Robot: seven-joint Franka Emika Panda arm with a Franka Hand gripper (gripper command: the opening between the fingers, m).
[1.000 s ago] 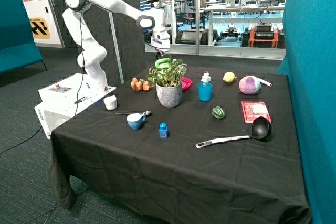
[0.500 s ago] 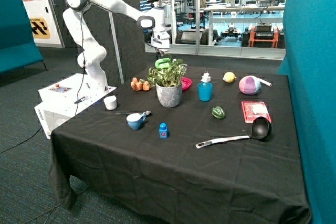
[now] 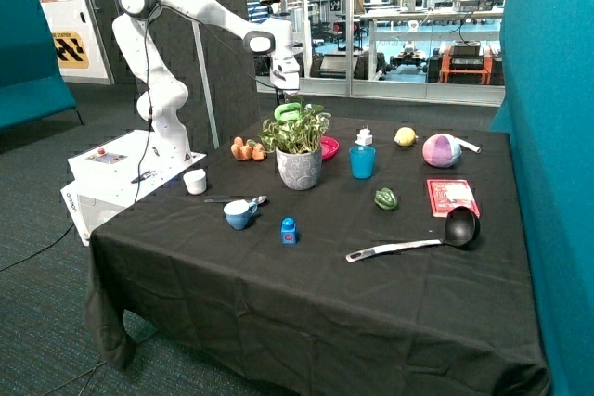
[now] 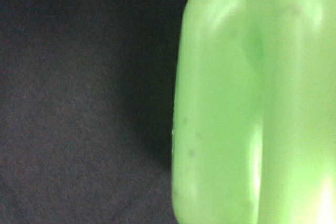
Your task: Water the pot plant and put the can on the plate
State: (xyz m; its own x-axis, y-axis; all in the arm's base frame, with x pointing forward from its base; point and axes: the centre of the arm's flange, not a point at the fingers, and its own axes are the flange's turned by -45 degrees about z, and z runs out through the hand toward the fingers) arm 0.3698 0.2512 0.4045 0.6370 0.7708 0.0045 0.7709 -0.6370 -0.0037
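The pot plant (image 3: 298,144) stands mid-table in its grey patterned pot. The light-green can (image 3: 288,111) shows just behind and above the plant's leaves, directly under my gripper (image 3: 287,95). In the wrist view the can (image 4: 252,103) fills one side of the picture very close up, with black cloth beside it. The magenta plate (image 3: 329,146) lies just behind the plant, beside the can, and is partly hidden by leaves. I cannot tell whether the can rests on the table or hangs from the gripper.
Around the plant are orange toy vegetables (image 3: 247,149), a teal-blue cup (image 3: 362,161), a white cup (image 3: 195,181), a blue cup with a spoon (image 3: 239,213), a small blue block (image 3: 289,230), a green pepper (image 3: 386,198), a red packet (image 3: 452,196) and a black ladle (image 3: 418,240).
The arm's wrist has shifted very slightly above the can. The can and the other things stay where they were.
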